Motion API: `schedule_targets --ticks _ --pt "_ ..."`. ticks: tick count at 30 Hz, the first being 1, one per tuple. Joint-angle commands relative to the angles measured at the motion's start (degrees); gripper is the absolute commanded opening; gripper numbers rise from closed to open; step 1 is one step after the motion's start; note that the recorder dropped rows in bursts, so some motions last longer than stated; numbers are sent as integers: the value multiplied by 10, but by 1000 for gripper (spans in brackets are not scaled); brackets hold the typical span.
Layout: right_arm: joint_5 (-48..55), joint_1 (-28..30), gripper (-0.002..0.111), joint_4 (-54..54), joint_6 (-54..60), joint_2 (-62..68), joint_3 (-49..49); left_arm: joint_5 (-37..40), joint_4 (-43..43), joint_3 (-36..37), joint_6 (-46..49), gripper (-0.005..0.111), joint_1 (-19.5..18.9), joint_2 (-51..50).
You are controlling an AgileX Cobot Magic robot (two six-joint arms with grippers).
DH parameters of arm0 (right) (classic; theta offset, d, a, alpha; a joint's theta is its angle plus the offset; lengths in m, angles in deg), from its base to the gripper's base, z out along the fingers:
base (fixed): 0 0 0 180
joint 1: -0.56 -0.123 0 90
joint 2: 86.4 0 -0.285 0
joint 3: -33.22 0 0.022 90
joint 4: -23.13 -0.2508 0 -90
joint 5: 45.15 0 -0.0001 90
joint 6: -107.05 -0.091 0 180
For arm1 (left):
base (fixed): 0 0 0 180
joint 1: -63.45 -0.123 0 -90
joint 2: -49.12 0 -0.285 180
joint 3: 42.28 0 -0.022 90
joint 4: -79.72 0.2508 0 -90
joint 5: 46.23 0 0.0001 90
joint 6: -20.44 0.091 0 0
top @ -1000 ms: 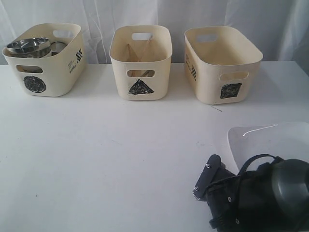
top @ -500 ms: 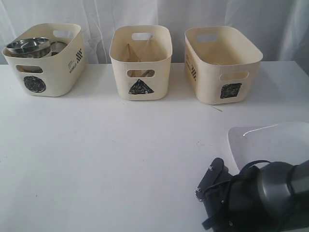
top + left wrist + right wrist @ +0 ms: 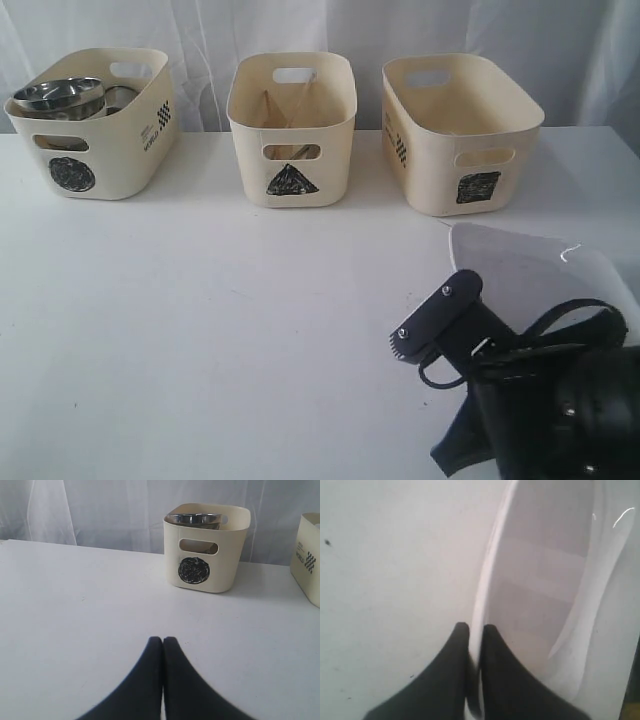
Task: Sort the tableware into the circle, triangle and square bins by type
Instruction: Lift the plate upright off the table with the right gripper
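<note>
A large white plate (image 3: 535, 265) at the front right of the table is tilted, its far edge raised. My right gripper (image 3: 455, 295) is shut on its near rim; in the right wrist view the two black fingers (image 3: 476, 627) pinch the plate's (image 3: 540, 580) thin edge between them. My left gripper (image 3: 163, 640) is shut and holds nothing, hovering over bare table facing the circle bin (image 3: 205, 555). The circle bin (image 3: 100, 120) holds a steel bowl (image 3: 60, 95) and a mug (image 3: 122, 97). Wooden chopsticks (image 3: 285, 105) lean inside the triangle bin (image 3: 290, 130). The square bin (image 3: 460, 130) stands right of it.
The three cream bins line the back of the white table (image 3: 220, 300), in front of a white curtain. The right arm's dark body (image 3: 550, 410) fills the lower right corner. A side of the triangle bin (image 3: 307, 555) shows in the left wrist view.
My right gripper went from open to shut on the plate's rim. The plate has tipped up from lying flat, and the arm has risen with it. The left gripper is unchanged.
</note>
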Motion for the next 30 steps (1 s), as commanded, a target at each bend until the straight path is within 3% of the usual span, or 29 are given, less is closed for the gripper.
schedule_targets --ticks 1,20,30 --pt "14 -23 0 -9 -14 -79 2 -2 -4 2 -2 0 -1 3" --pt "113 -31 0 74 0 -241 -4 -2 -4 2 -2 0 -1 3" --pt "137 -30 0 135 50 -244 -97 -2 -4 2 -2 0 -1 3"
